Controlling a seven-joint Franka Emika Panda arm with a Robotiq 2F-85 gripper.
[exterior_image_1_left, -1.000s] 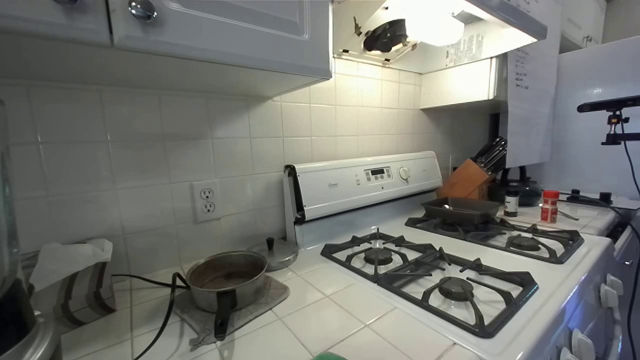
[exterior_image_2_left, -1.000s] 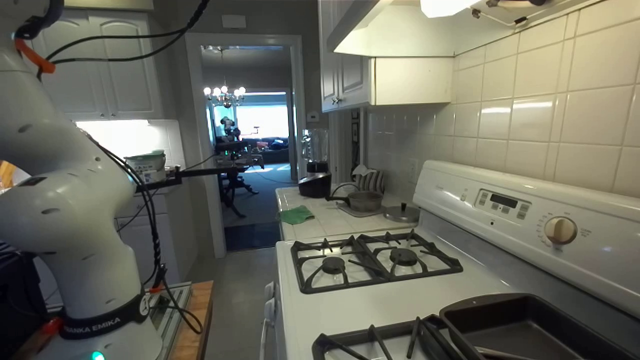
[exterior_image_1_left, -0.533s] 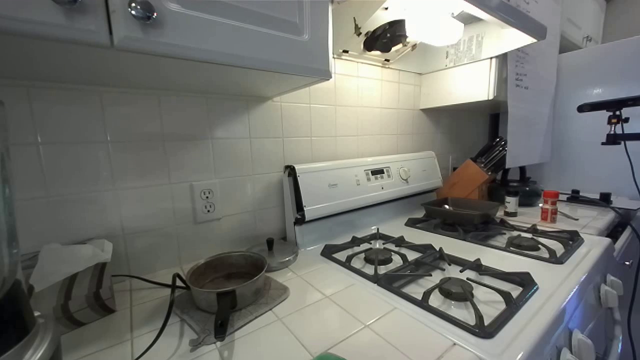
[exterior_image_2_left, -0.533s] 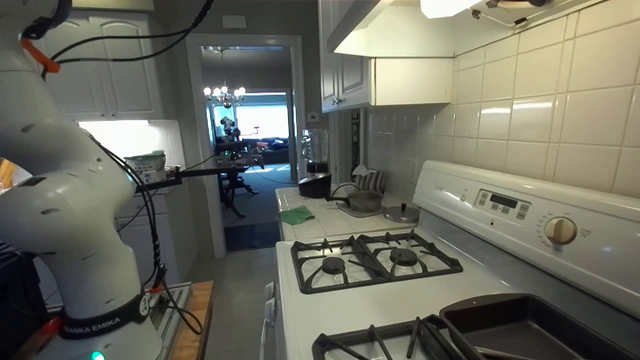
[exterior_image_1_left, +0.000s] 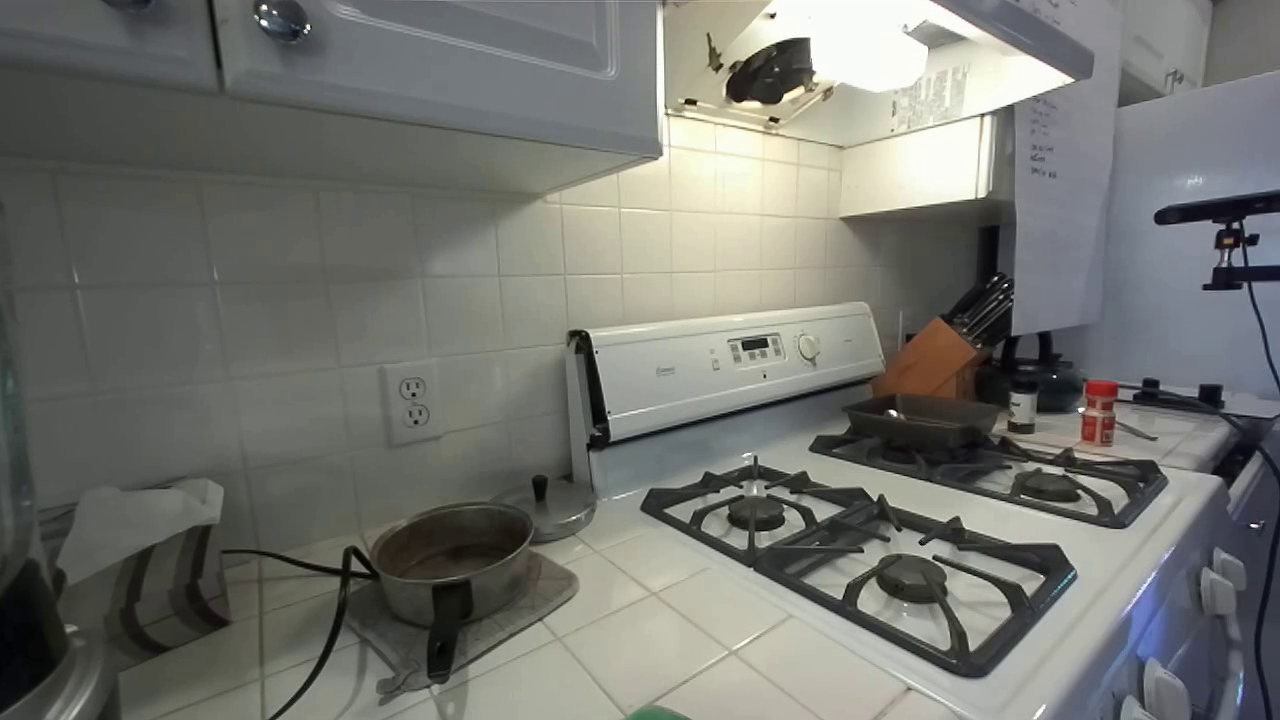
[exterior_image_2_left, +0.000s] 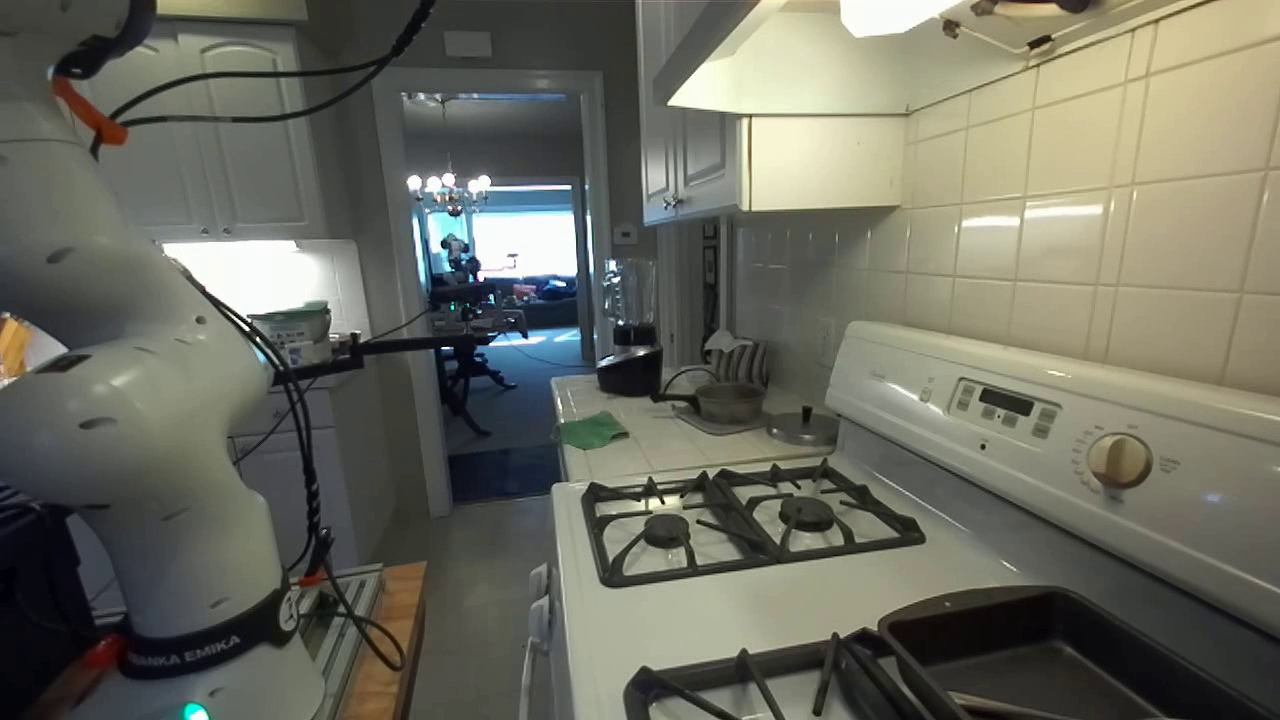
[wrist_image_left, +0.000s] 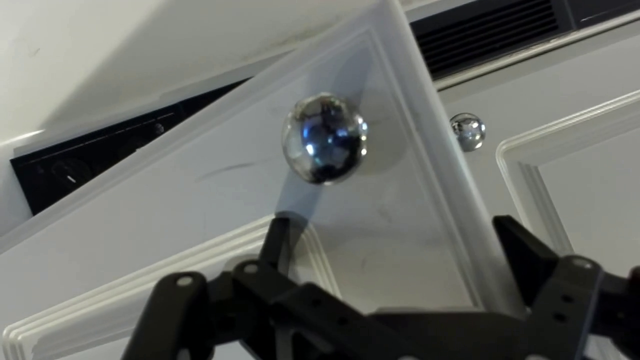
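In the wrist view the tool (wrist_image_left: 392, 222) is spread wide; its fingers (wrist_image_left: 525, 260) appear on either side of the free edge of a white cabinet door (wrist_image_left: 235, 195), which stands ajar; whether they touch it I cannot tell; on that door a round chrome knob (wrist_image_left: 325, 139) sits at eleven o'clock from the tool; a second knob (wrist_image_left: 468, 131), on the neighbouring door (wrist_image_left: 590, 170), shows at one o'clock; in an exterior view a saucepan (exterior_image_1_left: 490, 580) rests on a mat (exterior_image_1_left: 530, 600) on the counter (exterior_image_1_left: 650, 640), its lid (exterior_image_1_left: 560, 512) at two o'clock.
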